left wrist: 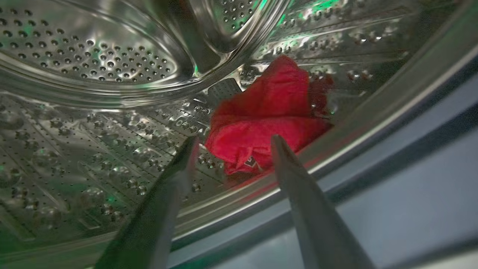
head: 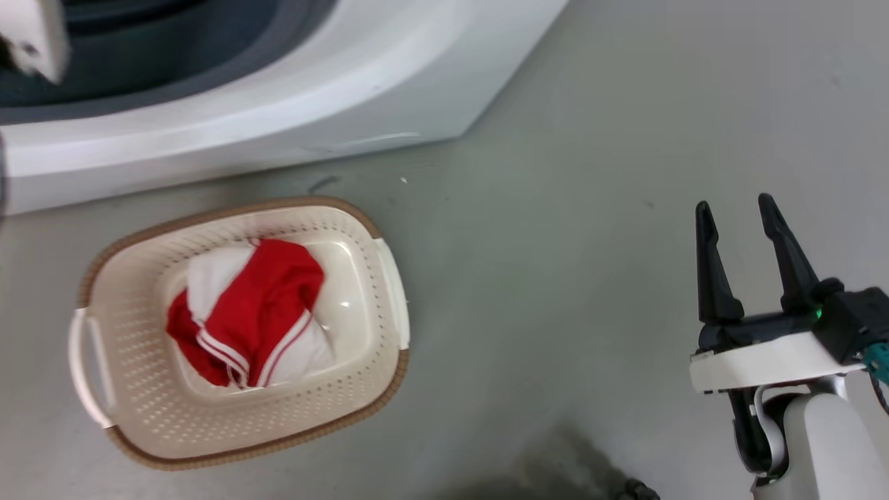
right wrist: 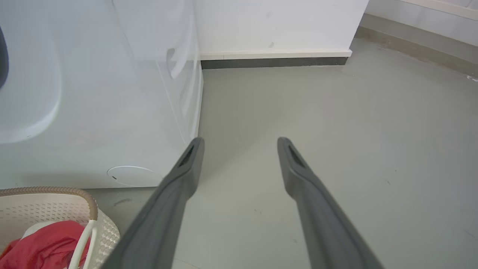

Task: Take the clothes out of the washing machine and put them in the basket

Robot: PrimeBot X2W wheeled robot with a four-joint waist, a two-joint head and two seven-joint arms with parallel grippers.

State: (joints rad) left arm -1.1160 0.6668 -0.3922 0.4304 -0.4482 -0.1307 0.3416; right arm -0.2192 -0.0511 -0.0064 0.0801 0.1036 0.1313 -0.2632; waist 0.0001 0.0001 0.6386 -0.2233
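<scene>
Left wrist cam looks into the drum (left wrist: 93, 56): left end effector (left wrist: 234, 138) spread wide, empty, red garment (left wrist: 261, 119) lying just past its tips. Head cam gives the striped garment (head: 250, 312) in the basket (head: 139, 389), well left of the right end effector (head: 734, 203), also wide and empty.

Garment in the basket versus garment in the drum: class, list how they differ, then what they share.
The basket garment has white panels and thin white stripes; the drum garment looks plain red. The basket garment lies in the cream basket; the drum garment lies in the steel drum, beyond the open left end effector. Both are bright red and crumpled.
</scene>
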